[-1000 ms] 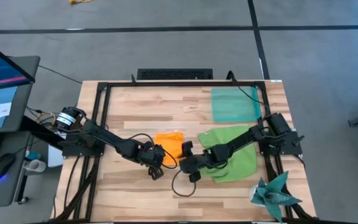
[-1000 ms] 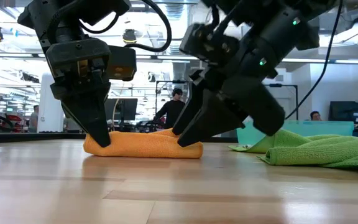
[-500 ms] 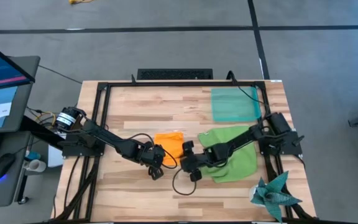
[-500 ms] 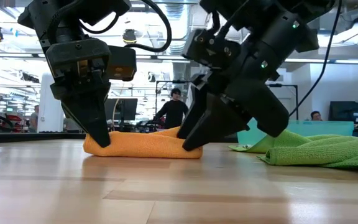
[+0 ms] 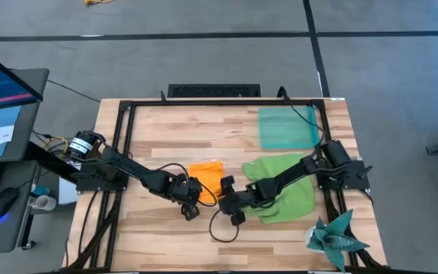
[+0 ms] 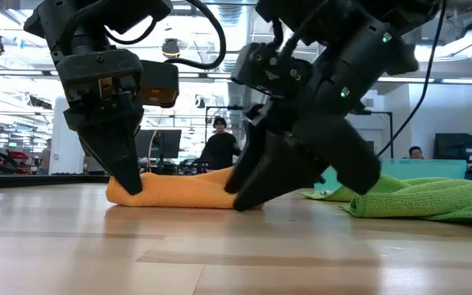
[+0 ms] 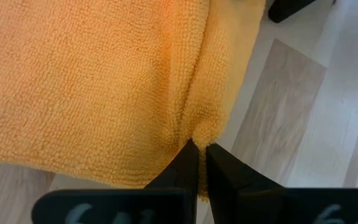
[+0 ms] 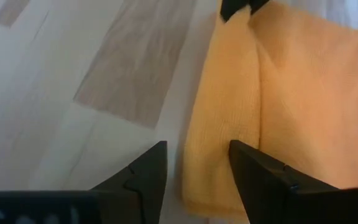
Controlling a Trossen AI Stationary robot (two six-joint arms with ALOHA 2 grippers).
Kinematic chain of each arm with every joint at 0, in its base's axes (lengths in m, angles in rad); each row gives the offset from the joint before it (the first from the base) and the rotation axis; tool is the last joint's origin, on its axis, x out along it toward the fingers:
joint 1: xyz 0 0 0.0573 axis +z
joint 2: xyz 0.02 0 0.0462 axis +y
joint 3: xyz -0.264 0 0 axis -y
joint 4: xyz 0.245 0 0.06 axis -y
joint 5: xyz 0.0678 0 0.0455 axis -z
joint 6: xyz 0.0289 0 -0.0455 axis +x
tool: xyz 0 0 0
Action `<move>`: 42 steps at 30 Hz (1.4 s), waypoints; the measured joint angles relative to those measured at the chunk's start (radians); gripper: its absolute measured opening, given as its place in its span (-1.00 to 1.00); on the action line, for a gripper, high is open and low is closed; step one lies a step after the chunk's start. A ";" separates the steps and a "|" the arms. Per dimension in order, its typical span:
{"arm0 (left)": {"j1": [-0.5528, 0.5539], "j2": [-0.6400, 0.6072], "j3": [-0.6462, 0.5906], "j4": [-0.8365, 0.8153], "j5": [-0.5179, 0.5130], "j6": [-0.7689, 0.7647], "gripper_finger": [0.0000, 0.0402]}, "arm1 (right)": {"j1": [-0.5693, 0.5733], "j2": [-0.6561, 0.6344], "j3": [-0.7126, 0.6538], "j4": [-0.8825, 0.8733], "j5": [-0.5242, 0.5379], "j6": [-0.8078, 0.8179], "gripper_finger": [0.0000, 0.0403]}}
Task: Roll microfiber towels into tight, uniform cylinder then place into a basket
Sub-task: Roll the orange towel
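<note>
The orange towel (image 5: 207, 176) lies folded into a small rectangle on the table's middle. My left gripper (image 5: 192, 199) is shut at its near left corner. My right gripper (image 5: 225, 199) is at its near right corner, open. One finger (image 8: 151, 171) is over bare table and the other finger (image 8: 257, 171) is over the cloth; whether they touch it I cannot tell. The green towel (image 5: 284, 190) lies crumpled flat to the right, under my right arm. The teal basket (image 5: 286, 128) rests on the table at the far right. My left gripper pinches the orange towel's near edge at its left corner (image 7: 194, 138) between its two fingertips (image 7: 185, 158). The fingers come steeply from above, slanting from the table's left. The cloth puckers into a ridge at the pinch, and the rest of the towel lies on the table.
A dark teal spiky cloth (image 5: 334, 237) sits at the near right corner. A black frame (image 5: 120, 122) runs round the table's edges. People and desks show in the room beyond in the low view. Bare wood lies near the front edge.
My right gripper has sunk a little toward the orange towel's near right corner, still open. The left gripper and the towel have kept still.
</note>
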 joint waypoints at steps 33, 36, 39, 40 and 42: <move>0.000 -0.001 0.000 -0.025 -0.002 0.081 -0.96 | -0.072 0.019 0.000 -0.036 -0.068 0.327 -0.35; 0.000 -0.001 0.000 -0.025 -0.003 0.077 -0.96 | -0.072 0.019 0.000 -0.037 -0.068 0.330 -0.55; 0.000 -0.001 0.000 -0.024 -0.003 0.082 -0.96 | -0.075 0.018 -0.001 -0.039 -0.077 0.331 -0.74; 0.000 -0.001 0.000 -0.024 -0.003 0.082 -0.96 | -0.076 0.018 -0.001 -0.040 -0.084 0.332 -0.80; 0.000 -0.001 0.000 -0.024 -0.003 0.083 -0.96 | -0.075 0.017 -0.001 -0.042 -0.087 0.332 -0.91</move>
